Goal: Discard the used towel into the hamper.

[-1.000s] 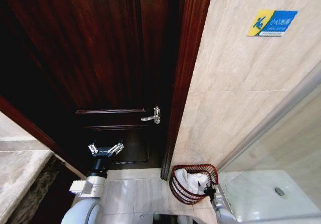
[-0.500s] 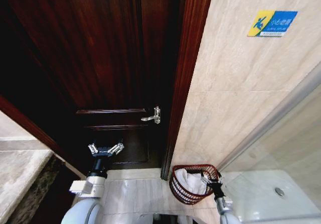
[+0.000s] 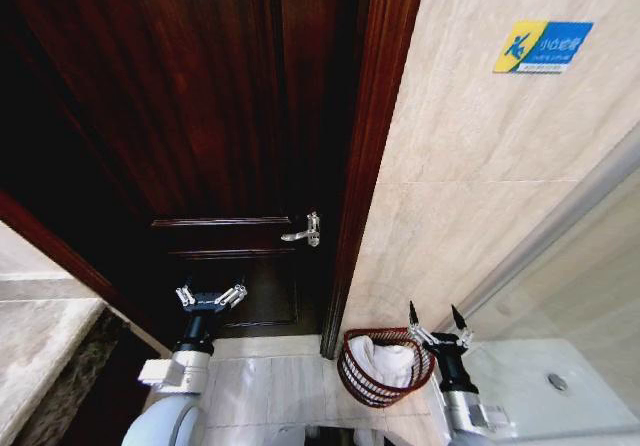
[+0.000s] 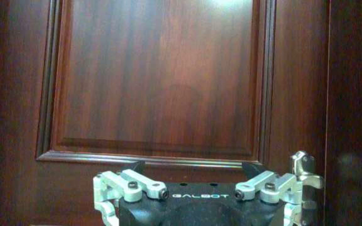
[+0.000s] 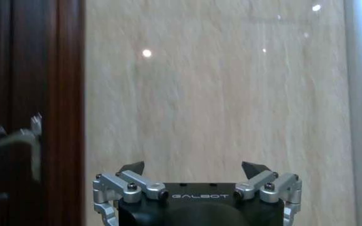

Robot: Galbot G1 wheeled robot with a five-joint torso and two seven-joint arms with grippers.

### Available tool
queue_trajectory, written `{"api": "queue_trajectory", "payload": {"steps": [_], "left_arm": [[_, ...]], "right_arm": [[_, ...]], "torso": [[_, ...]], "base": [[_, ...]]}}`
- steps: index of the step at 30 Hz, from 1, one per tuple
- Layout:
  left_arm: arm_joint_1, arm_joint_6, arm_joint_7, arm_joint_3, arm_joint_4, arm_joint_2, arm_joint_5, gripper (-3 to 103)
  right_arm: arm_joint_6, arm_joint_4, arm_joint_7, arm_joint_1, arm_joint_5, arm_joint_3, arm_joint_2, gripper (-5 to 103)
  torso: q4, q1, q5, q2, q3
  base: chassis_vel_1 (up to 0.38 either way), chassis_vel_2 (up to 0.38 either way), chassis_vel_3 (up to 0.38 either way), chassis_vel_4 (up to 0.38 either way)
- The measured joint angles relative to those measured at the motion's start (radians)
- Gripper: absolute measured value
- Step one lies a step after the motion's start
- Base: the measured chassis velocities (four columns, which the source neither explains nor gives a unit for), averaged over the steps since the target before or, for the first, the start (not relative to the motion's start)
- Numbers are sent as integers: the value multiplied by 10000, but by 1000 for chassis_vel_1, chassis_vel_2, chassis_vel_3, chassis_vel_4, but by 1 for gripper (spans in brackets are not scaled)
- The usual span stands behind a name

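A white towel point(image 3: 392, 358) lies bunched inside the hamper point(image 3: 362, 383), a dark red-brown open-weave wire basket standing on the pale tiled floor point(image 3: 270, 386) in the corner where the door frame point(image 3: 375, 146) meets the beige marble wall point(image 3: 480, 186). The towel fills much of the basket's upper half, its folds lying inside below the rim. Just beside the hamper, on its shower side, the right gripper point(image 3: 436, 314) stands above rim height with its two black-tipped fingers spread apart and nothing between them; its wrist camera faces the marble wall, with the door's metal lever handle point(image 5: 17, 139) off to one edge. A glass shower panel point(image 3: 560, 326) and a white shower tray with a round drain point(image 3: 557, 381) lie beyond it. The dark wooden door point(image 3: 200, 116) fills the middle of the room. The left gripper point(image 3: 211, 297) hangs before the door's lower panel, well apart from the hamper, fingers likewise spread and empty. A stone counter edge point(image 3: 40, 336) shows at far left, and a blue-and-yellow sign point(image 3: 542, 46) is fixed high on the wall.
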Motion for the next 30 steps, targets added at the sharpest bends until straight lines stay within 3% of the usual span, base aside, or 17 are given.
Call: {"api": "queue_trajectory", "payload": {"steps": [6, 12, 21, 24, 30], "left_arm": [[0, 0, 0, 0, 0, 0, 0, 100], [0, 0, 0, 0, 0, 0, 0, 100], [0, 0, 0, 0, 0, 0, 0, 100], [0, 0, 0, 0, 0, 0, 0, 100], [0, 0, 0, 0, 0, 0, 0, 100]], "right_arm": [[262, 1465, 210, -500, -525, -505, -4, 100], [832, 1699, 172, -525, -788, -401, -38, 100], [1201, 1942, 152, -567, -635, -428, -16, 100], [1739, 2018, -7, -368, -434, -349, 53, 100], [2085, 2063, -194, -309, -395, -194, 39, 100]], "torso": [[0, 0, -2, 0, 0], [0, 1, 0, 0, 0], [0, 1, 0, 0, 0], [1, 1, 0, 0, 0], [1, 2, 0, 0, 1]], "base": [[0, 0, 0, 0], [0, 0, 0, 0], [0, 0, 0, 0], [0, 0, 0, 0], [0, 0, 0, 0]]}}
